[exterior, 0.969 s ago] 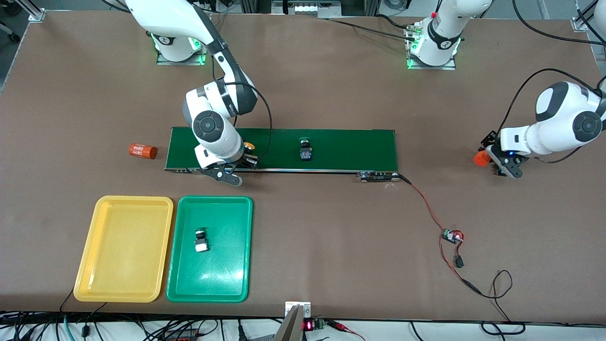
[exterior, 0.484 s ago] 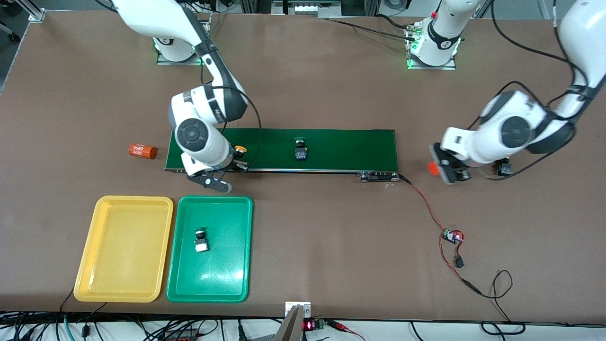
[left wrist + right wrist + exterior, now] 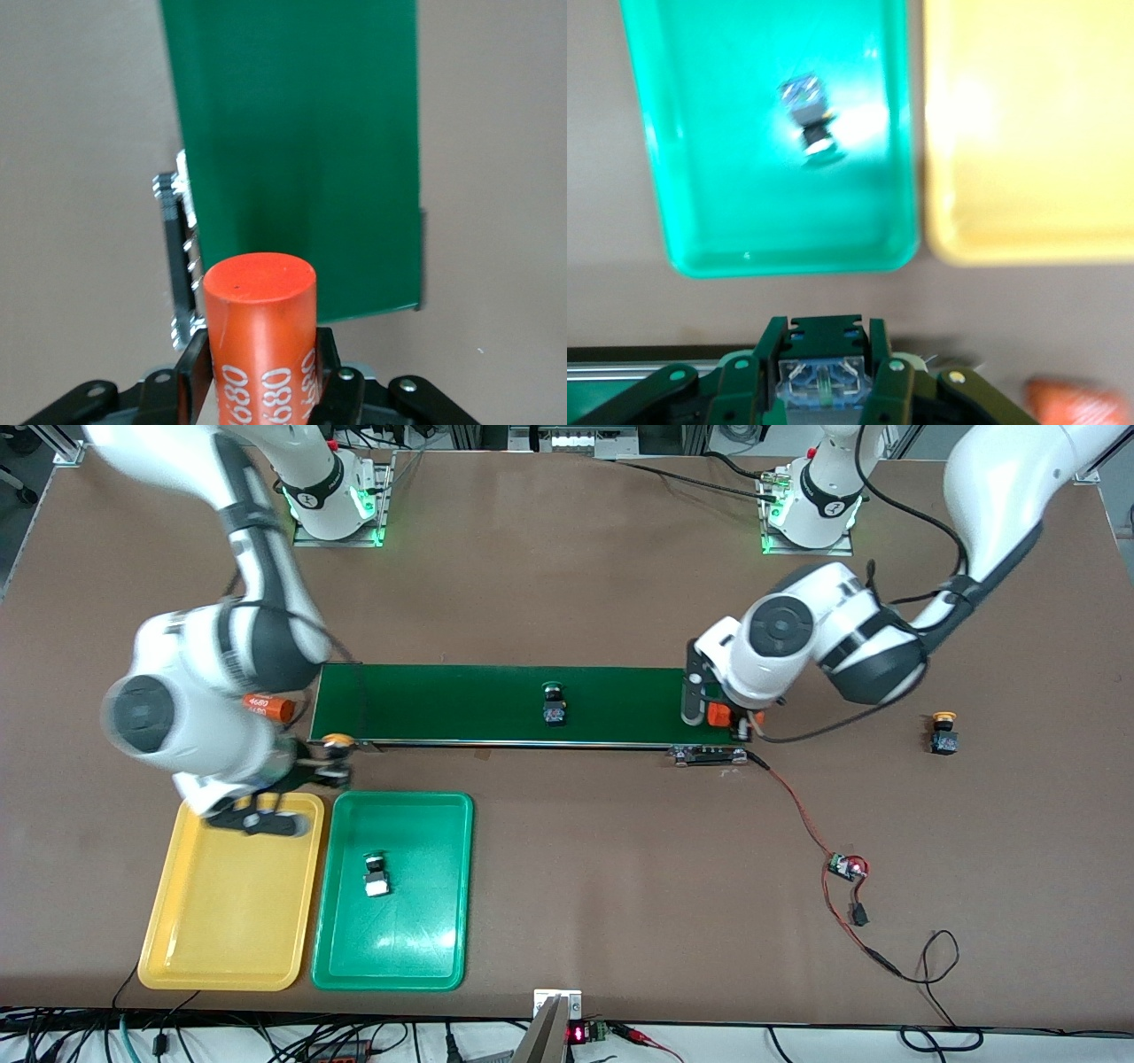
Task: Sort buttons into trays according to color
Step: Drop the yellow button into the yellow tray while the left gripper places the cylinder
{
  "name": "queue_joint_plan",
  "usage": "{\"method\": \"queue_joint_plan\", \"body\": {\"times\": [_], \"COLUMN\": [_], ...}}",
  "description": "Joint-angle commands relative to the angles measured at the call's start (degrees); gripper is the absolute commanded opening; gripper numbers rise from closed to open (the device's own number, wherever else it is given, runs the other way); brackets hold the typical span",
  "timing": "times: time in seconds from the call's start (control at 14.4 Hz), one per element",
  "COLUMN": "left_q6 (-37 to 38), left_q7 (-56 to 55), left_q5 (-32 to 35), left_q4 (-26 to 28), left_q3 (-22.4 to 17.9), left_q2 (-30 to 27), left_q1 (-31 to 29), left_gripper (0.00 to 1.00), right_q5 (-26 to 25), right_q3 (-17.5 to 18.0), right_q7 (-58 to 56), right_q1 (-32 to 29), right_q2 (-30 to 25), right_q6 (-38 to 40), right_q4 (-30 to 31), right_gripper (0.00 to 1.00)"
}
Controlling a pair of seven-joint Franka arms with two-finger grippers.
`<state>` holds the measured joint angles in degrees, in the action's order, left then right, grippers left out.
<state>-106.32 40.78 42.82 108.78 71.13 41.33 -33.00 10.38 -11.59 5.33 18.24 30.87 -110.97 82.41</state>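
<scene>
My right gripper (image 3: 326,766) is shut on a yellow-capped button (image 3: 337,741), dark body (image 3: 824,367) between its fingers, over the table between the belt and the trays. The yellow tray (image 3: 168,921) (image 3: 1028,133) holds nothing. In the green tray (image 3: 425,948) (image 3: 700,177) lies one button (image 3: 376,872) (image 3: 811,119). A green-capped button (image 3: 554,708) rides on the belt. Another yellow-capped button (image 3: 944,733) stands on the table toward the left arm's end. My left gripper (image 3: 722,717) (image 3: 260,376) is shut on an orange cylinder (image 3: 261,319) over the belt's end.
The long dark-green conveyor belt (image 3: 620,700) (image 3: 292,133) crosses the middle of the table. A second orange cylinder (image 3: 268,707) lies beside its other end, partly hidden by my right arm. A small circuit board with red wires (image 3: 846,865) lies nearer the front camera.
My right arm carried the yellow-capped button off the belt toward the trays. My left arm swung in with the orange cylinder to the belt's end. The green-capped button drifted along the belt.
</scene>
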Motion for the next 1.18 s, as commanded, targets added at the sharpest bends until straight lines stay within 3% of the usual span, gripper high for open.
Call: {"method": "queue_joint_plan", "body": {"times": [0.0,0.21,0.48,0.76,0.83,0.9,0.97,1.04,1.11], "left_q6": [0.94,0.67,0.5,-1.51,-2.74,-3.97,-4.77,-4.86,-4.78], "left_q7": [2.29,-1.83,-5.1,-4.4,-4.4,-4.48,-4.48,-4.92,-5.27], "left_q5": [1.48,1.48,2.87,6.83,6.93,7.45,7.89,7.89,7.81], "left_q4": [0.12,0.03,-0.41,-0.49,-0.49,-0.49,-0.58,-0.58,-0.58], "left_q3": [-0.64,-3.01,-7.05,-7.94,-8.46,-9.07,-9.17,-9.17,-9.17], "left_q2": [-0.2,-0.02,-0.02,1.12,1.29,1.21,1.29,1.38,1.3], "left_q1": [0.65,6.27,12.6,13.05,13.22,13.49,13.75,13.84,13.84], "left_gripper": [0.0,0.0,0.0,0.06,0.14,0.41,0.99,1.0,1.0], "right_q5": [0.35,0.7,0.52,0.52,0.52,0.61,0.7,0.78,0.96], "right_q3": [0.78,1.04,1.04,1.04,1.04,1.04,1.04,1.04,1.04], "right_q7": [-12.76,-19.55,-21.67,-22.64,-22.56,-22.47,-22.29,-22.2,-22.12], "right_q1": [-5.74,-10.67,-11.99,-13.31,-13.84,-14.02,-14.02,-14.02,-14.11], "right_q2": [7.61,13.24,17.46,19.93,20.72,21.33,21.43,21.43,21.43], "right_q6": [-3.61,-12.67,-20.76,-23.32,-24.54,-25.77,-25.96,-25.96,-25.96], "right_q4": [-6.82,-9.02,-9.47,-9.38,-9.38,-9.2,-9.12,-8.94,-8.94], "right_gripper": [0.15,0.15,0.15,0.16,0.16,0.18,0.25,0.34,0.53]}}
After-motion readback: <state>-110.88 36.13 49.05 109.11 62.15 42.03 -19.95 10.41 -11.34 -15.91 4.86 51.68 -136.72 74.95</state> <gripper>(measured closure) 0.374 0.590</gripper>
